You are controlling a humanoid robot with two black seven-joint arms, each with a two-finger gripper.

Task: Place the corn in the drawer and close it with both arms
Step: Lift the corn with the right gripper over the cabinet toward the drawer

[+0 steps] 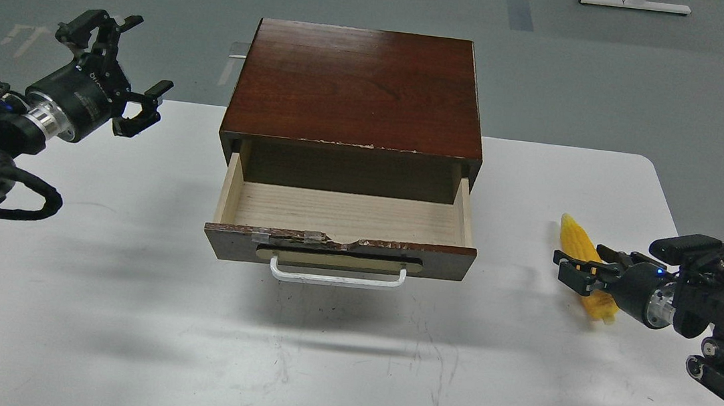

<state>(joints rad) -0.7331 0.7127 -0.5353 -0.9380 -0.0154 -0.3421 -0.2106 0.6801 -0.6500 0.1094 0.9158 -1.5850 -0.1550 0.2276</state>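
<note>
Two grippers are in view, and only one is at work. The right gripper (575,271) sits low over the table (122,312) at the right side, reaching in from the right edge, its fingers on either side of the corn (575,233) at about the cob's middle; the fingers straddle it, but whether they already press on it cannot be told from this view. The corn lies flat on the table, well to the right of the drawer (344,214) and apart from it. Its long axis runs near to far with a slight slant: the narrow tip points away from the robot and a little left, the thick end lies nearer the robot, partly hidden behind the gripper. The approach crosses that axis, which judged from the pose suits a pinch across the cob's width, not along its length. The drawer stands pulled well out of the cabinet (357,85), its pale floor bare, its front with the handle (337,276) facing the robot; this leaves an open space for a drop from above. The left gripper (122,67) hangs raised at the far left, fingers spread wide and holding nothing, well apart from the cabinet; the likely reason is to keep clear of the drawer until the closing push. The corn is not yet lifted.
</note>
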